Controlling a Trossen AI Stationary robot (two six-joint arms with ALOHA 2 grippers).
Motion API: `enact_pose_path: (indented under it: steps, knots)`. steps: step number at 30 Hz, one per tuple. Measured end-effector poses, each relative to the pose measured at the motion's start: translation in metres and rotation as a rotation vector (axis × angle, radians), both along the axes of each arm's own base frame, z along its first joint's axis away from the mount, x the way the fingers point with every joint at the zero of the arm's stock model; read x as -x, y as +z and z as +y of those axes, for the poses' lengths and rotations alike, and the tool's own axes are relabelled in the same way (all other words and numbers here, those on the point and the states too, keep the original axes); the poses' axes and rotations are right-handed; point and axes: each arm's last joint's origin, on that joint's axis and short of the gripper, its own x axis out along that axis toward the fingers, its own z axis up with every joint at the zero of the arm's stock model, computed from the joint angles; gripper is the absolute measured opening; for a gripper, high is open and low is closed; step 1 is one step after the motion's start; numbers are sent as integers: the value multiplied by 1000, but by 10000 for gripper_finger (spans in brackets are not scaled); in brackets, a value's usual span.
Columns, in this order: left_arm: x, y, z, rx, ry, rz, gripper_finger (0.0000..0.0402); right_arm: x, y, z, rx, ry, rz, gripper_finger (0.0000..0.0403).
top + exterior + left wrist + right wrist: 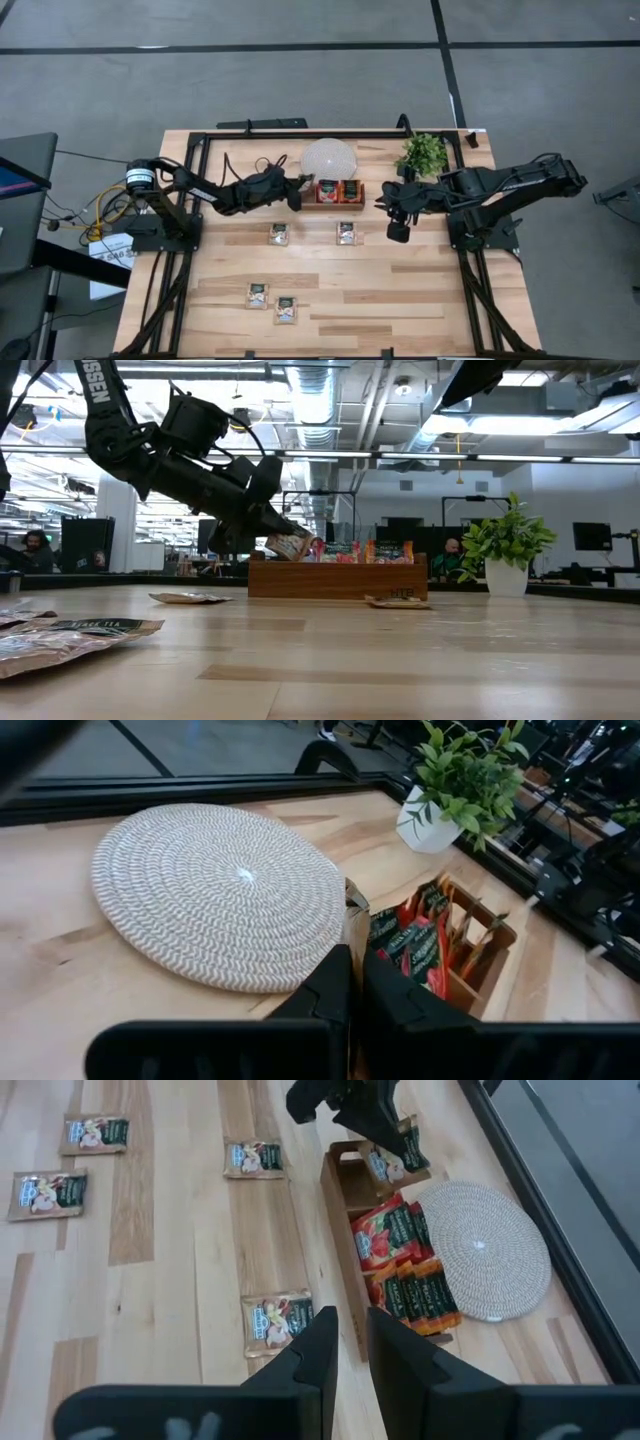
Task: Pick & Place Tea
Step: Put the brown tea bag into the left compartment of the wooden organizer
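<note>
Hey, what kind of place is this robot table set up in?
Probably an open-plan office or lab. The low view shows exposed ceiling ducts, monitors and seated people behind the wooden table; from above, grey concrete floor surrounds it.

Glossy foil sachets (270, 1323); wooden tray (338, 1220); woven rope mat (220, 892); smooth wood table (400, 300)

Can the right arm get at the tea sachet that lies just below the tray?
Probably yes. The right gripper hangs close beside that sachet, with bare table between them.
</note>
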Motion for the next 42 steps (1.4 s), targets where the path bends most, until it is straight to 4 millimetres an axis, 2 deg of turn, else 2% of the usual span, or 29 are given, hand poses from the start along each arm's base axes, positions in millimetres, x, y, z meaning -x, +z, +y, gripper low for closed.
enact_pose_path:
  steps: [21,34,42]
  knots:
    - [1,-2,0,1,2,22,1,0,0,0,-1,0,-6,49]
    - [1,-2,0,-8,-1,28,75,0,0,0,-1,0,-6,49]
    - [1,1,1,-38,26,31,88,0,0,0,-2,1,-5,49]
